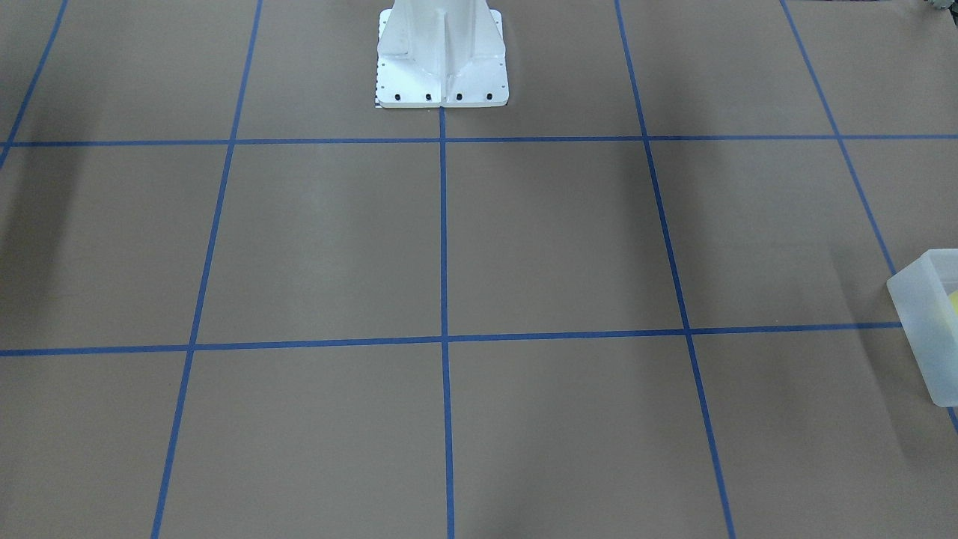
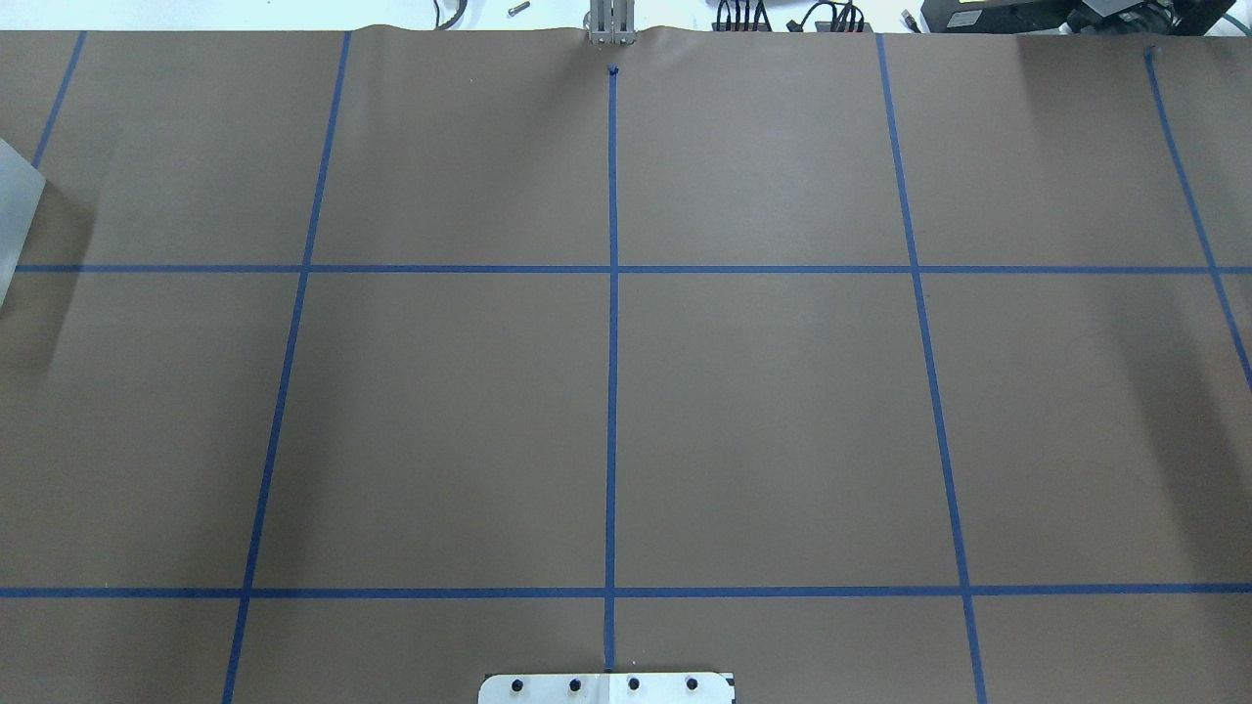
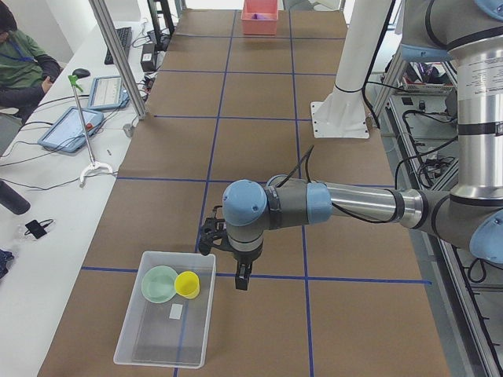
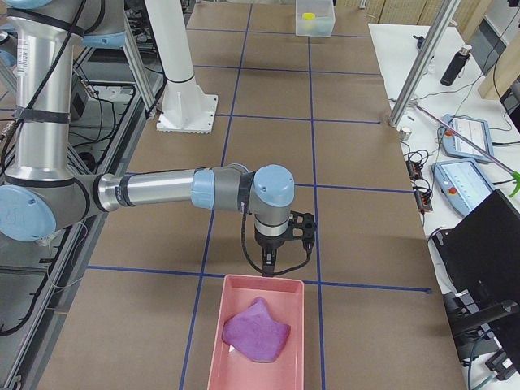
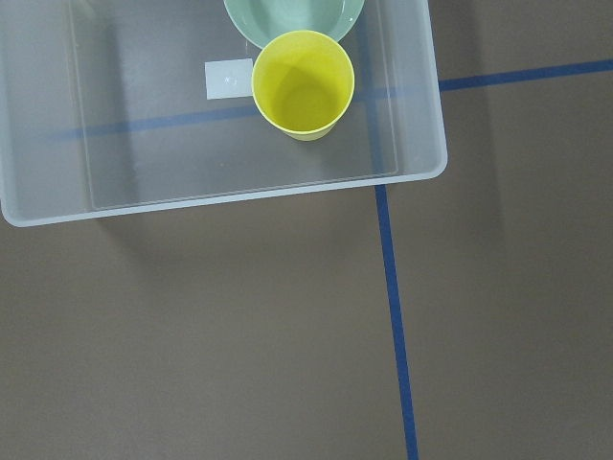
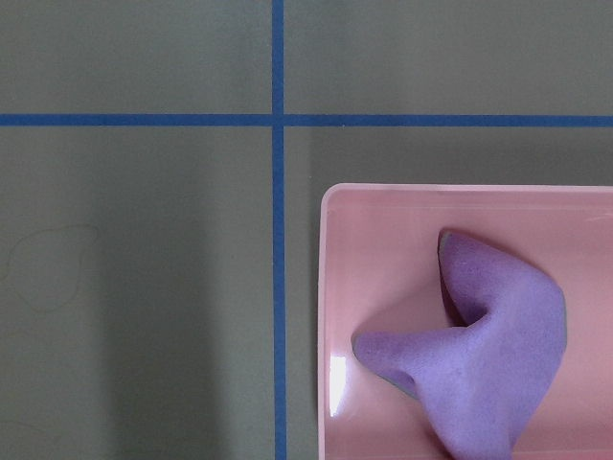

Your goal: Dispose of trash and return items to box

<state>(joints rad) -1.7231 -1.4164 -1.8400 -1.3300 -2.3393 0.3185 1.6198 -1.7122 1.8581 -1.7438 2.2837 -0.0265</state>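
The yellow cup [image 5: 303, 84] stands inside the frosted box [image 5: 239, 196], touching the mint-green bowl [image 5: 292, 19] beside it; both also show in the exterior left view, the cup [image 3: 187, 284] and the bowl [image 3: 159, 283]. My left gripper [image 3: 244, 279] hangs just outside the box's [image 3: 134, 345] wall, with nothing seen in it; I cannot tell if it is open or shut. My right gripper [image 4: 270, 266] hangs at the near rim of a pink tray [image 4: 215, 357] holding a crumpled purple piece [image 4: 256, 329]; I cannot tell its state either.
A white label [image 5: 228, 79] lies on the box floor. The robot's white base [image 1: 441, 60] stands at the table's robot-side edge. The box edge shows at the side of the front view [image 1: 928, 329]. Operators' tablets and cables [image 3: 75, 126] lie beyond the table edge.
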